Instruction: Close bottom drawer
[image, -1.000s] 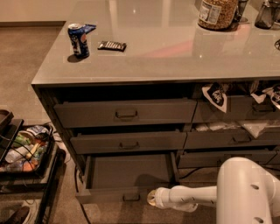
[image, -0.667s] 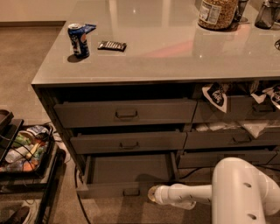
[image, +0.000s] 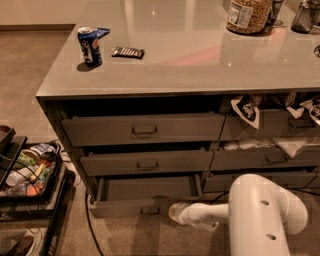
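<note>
Where the bench's front edge nears its left corner: bottom drawer (image: 145, 206), lowest of three, part-way out, long axis parallel to that edge, front facing outward, bare tray showing. My gripper (image: 176, 212): low by the front's right end; open or closed, cannot tell. Around: cluttered floor rack (image: 30, 170) at left; blue can (image: 90, 46) and dark bar (image: 128, 52) near the top's left edge; labelled jar (image: 248, 15) at the far edge, writing unreadable.

The bench (image: 190, 60) carries one blue can (image: 90, 46), one dark wrapped bar (image: 128, 52), one labelled jar and other containers at the far right corner. Below it are three wide drawers (image: 144, 129), the bottom drawer (image: 129, 208) among them, and beside these three more drawers (image: 265, 159). There is one gripper (image: 175, 212), low at the right end of the bottom drawer's front.
</note>
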